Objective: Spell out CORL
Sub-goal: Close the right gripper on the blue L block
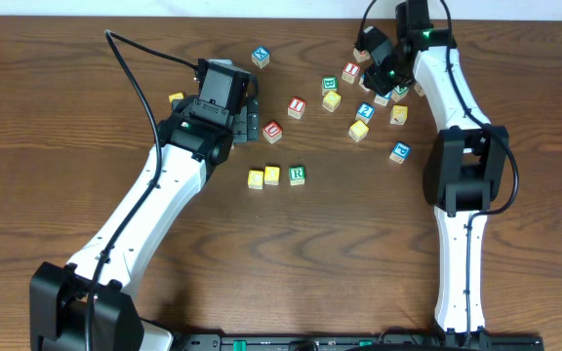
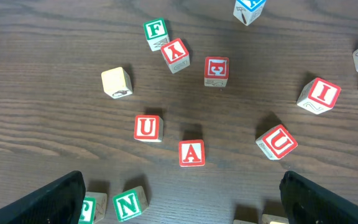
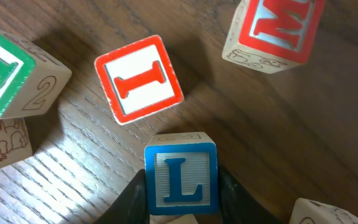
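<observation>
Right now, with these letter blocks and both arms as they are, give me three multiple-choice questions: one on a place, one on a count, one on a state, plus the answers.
1. Where is the blue L cube?
A) in the row at mid-table
B) between the fingers of the right end effector
C) at the table's near edge

2. How many cubes form the row at mid-table?
A) two
B) three
C) four

3. How is the left end effector?
A) open, holding nothing
B) shut on a red cube
C) shut on a yellow cube

Answers:
1 B: the right wrist view shows dark fingers on both its sides.
2 B: two yellow cubes, then the green R cube.
3 A: its fingers stand wide apart, gripping nothing.
</observation>
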Robot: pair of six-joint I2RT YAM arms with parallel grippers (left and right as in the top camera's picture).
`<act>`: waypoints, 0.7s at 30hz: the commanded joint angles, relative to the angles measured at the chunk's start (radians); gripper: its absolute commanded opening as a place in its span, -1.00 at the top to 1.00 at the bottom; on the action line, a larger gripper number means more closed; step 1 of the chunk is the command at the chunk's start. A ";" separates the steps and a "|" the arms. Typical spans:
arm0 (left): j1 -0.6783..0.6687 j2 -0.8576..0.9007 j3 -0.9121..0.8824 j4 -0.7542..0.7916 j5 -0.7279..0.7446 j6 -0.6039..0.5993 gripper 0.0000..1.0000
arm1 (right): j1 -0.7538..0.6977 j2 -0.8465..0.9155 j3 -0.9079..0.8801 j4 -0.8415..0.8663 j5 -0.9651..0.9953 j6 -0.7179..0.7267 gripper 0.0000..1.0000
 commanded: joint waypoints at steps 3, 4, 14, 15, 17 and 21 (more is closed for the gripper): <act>0.002 -0.006 0.004 -0.003 -0.014 0.013 -0.96 | 0.009 0.023 0.010 -0.001 -0.003 0.015 0.52; 0.002 -0.006 0.004 -0.003 -0.014 0.013 -0.96 | 0.009 0.023 0.010 0.000 -0.003 0.021 0.55; 0.002 -0.006 0.004 -0.003 -0.014 0.013 -0.96 | 0.008 0.023 0.010 0.000 -0.003 0.021 0.78; 0.002 -0.006 0.004 -0.003 -0.014 0.013 -0.96 | 0.008 0.023 0.010 0.000 -0.003 0.021 0.78; 0.002 -0.006 0.004 -0.003 -0.014 0.013 -0.97 | 0.008 0.023 0.010 0.000 -0.003 0.021 0.81; 0.002 -0.006 0.004 -0.003 -0.014 0.013 -0.96 | 0.007 0.023 0.010 0.000 -0.003 0.021 0.86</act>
